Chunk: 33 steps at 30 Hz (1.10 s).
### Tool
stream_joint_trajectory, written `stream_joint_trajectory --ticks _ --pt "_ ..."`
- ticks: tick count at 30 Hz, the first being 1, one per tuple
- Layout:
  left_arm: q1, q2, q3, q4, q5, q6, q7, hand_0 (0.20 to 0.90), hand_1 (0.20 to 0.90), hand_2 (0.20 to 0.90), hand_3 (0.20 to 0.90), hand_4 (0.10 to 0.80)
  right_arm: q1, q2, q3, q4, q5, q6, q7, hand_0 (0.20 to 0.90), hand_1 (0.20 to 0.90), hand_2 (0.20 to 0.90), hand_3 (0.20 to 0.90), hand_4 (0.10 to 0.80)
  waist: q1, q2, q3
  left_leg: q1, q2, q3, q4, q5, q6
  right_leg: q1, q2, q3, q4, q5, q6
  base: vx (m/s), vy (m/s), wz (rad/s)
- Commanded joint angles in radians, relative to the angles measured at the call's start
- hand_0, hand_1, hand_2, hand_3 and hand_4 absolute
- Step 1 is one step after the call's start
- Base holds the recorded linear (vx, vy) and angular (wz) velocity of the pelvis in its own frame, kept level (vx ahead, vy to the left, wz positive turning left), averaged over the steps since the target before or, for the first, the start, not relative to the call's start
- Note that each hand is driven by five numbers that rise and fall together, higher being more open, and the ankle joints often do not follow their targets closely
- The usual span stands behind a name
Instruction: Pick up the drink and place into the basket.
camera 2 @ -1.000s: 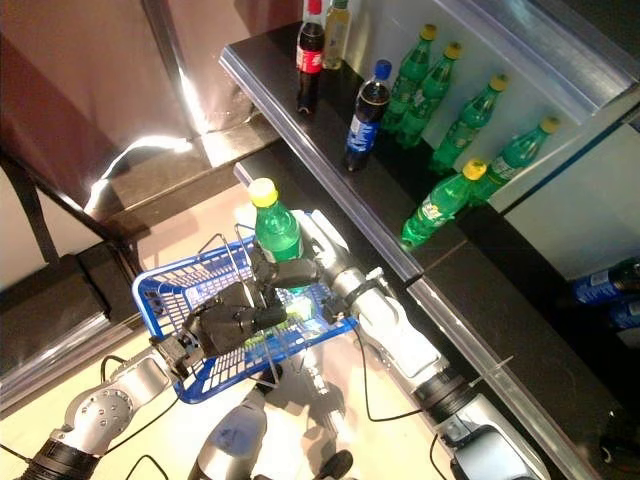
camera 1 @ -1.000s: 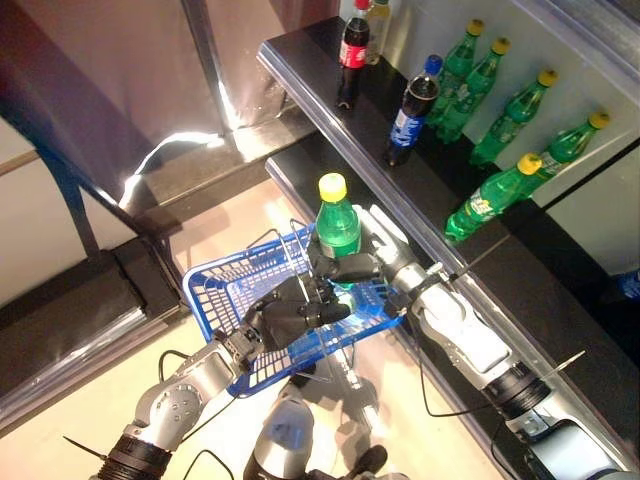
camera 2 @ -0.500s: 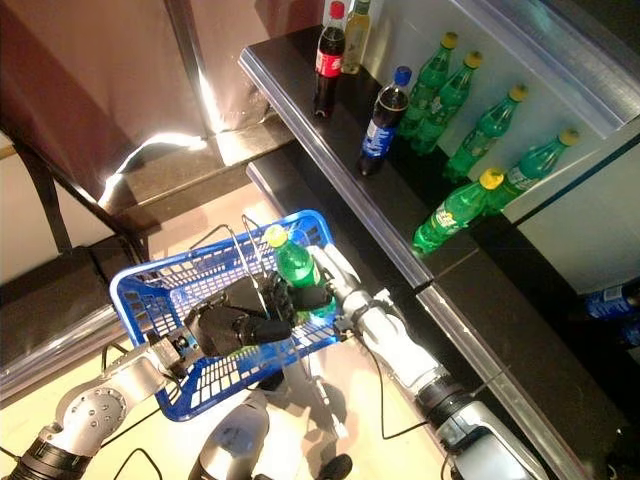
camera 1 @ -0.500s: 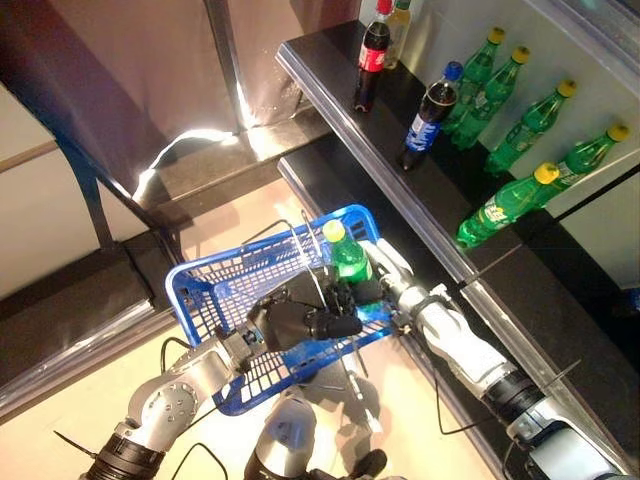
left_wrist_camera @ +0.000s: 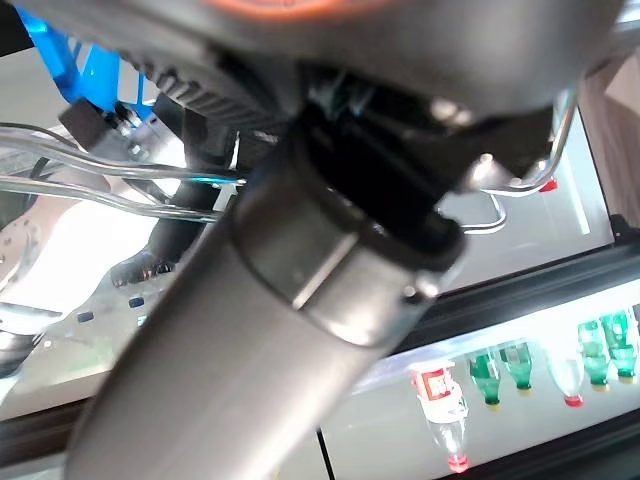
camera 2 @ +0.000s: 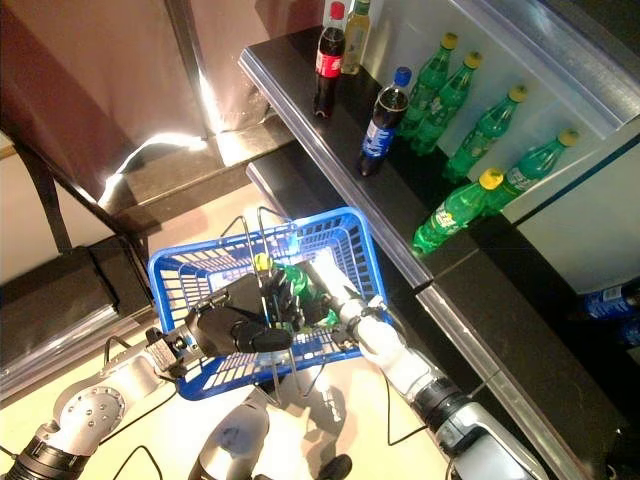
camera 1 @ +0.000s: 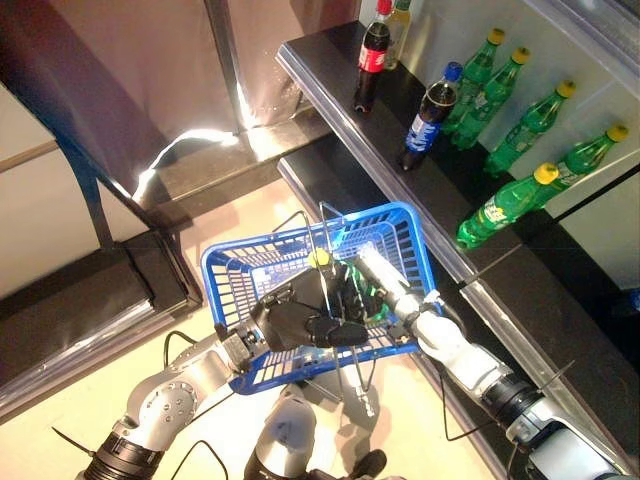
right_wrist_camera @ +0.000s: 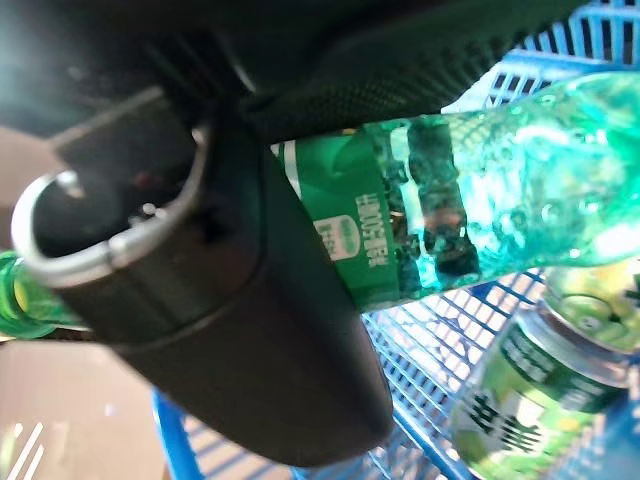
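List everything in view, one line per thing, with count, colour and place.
Basket: one, blue, held above the floor beside the shelf.
Green bottle: one, yellow cap, inside the basket, in the right hand.
Can: one, green, lying in the basket under the bottle.
Shelf bottles: five green with yellow caps, along the black shelf's back.
Cola bottles: two dark, one blue-capped, one red-capped, on the shelf.
Pale bottle: one, behind the red-capped cola.
Left hand: dark, curled on the basket's wire handle.
Right hand: dark, inside the basket, round the green bottle.
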Motion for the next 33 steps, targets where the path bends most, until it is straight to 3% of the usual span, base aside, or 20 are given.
stream_joint_trajectory --ticks 1,18,33 --pt "-0.118 -0.139 -0.063 -0.24 -0.164 -0.142 -0.223 0.3 0.3 0.3 0.2 0.1 -0.055 0.029 0.081 0.002 -0.048 -0.087 -0.038 0.3 0.3 0.3 0.2 0.1 0.004 -0.013 -0.342 0.066 -0.008 -0.029 -0.022 -0.073 0.009 0.002 0.011 -0.032 0.002 0.034 -0.015 0.0 0.0 0.0" --pt "-0.185 -0.128 -0.124 -0.257 -0.125 -0.161 -0.28 0.3 0.3 0.3 0.2 0.1 -0.196 0.031 0.201 0.025 -0.201 -0.017 0.032 0.3 0.3 0.3 0.2 0.1 0.023 -0.022 -0.345 0.066 -0.013 -0.048 -0.022 -0.071 0.006 0.008 0.014 -0.043 0.001 0.034 -0.017 -0.002 -0.003 0.04" --pt "-0.231 -0.126 -0.156 -0.267 -0.102 -0.139 -0.319 0.3 0.3 0.3 0.2 0.1 -0.349 0.09 0.271 0.132 -0.193 0.117 0.244 0.3 0.3 0.3 0.2 0.1 0.06 -0.045 -0.35 0.084 -0.009 -0.067 -0.022 -0.097 -0.004 0.029 0.035 -0.05 0.0 0.008 -0.028 0.025 -0.016 0.07"
